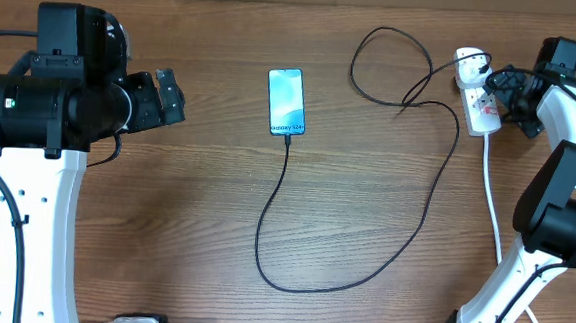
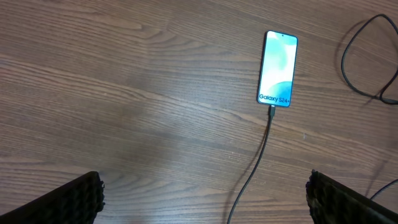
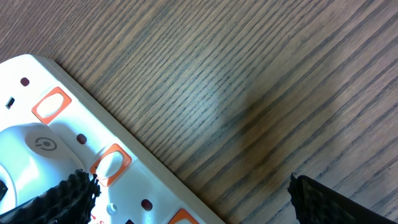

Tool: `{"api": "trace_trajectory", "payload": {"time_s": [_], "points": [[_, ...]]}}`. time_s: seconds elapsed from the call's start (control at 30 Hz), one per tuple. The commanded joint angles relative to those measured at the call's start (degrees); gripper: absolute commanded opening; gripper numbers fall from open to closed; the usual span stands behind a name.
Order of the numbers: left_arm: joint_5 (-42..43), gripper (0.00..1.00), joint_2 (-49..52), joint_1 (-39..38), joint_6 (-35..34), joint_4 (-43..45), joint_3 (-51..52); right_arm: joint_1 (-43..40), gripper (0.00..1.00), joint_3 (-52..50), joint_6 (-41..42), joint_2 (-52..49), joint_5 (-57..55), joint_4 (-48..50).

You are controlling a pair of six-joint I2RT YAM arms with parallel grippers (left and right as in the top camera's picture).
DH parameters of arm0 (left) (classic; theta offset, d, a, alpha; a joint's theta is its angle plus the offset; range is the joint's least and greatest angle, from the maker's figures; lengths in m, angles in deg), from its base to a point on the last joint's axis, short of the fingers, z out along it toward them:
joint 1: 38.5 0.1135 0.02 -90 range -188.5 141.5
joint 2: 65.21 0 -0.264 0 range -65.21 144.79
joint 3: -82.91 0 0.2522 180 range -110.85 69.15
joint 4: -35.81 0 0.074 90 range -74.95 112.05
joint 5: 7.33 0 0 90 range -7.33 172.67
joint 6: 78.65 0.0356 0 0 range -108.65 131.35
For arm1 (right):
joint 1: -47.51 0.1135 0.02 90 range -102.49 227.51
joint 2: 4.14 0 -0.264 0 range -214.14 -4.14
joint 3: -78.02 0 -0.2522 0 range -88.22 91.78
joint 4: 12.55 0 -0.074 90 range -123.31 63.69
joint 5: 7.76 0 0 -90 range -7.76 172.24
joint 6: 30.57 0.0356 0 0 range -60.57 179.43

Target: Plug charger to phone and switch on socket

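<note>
You have the phone [image 1: 286,102] mid-table [image 1: 164,224], the socket [image 1: 483,111] far right.
The charger [image 1: 286,156] meets the phone's near end, loops toward you, then runs right and back to the socket. Your left end effector [image 1: 167,99] lies well left of the phone; the right end effector [image 1: 495,82] is at the socket's right edge.

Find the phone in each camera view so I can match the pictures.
Overhead: phone upper centre, screen lit.
Left wrist: phone upper right, screen lit.
Right wrist: not in it; only the power strip shows.
Shared landmark: the black cable plugged into the phone's end, in overhead and left wrist.
</note>
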Motion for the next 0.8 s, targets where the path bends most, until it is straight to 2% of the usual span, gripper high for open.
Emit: {"api": "trace_trajectory", "payload": {"time_s": [0.0,0.77], "points": [[-0.4,1.0,-0.4,-0.3,-0.5,0.0,-0.2,-0.2,1.0,0.7,0.1,-0.9,0.3,0.4],[-0.4,1.0,-0.4,-0.3,-0.5,0.0,-0.2,-0.2,1.0,0.7,0.2,-2.6,0.6,0.6]]}}
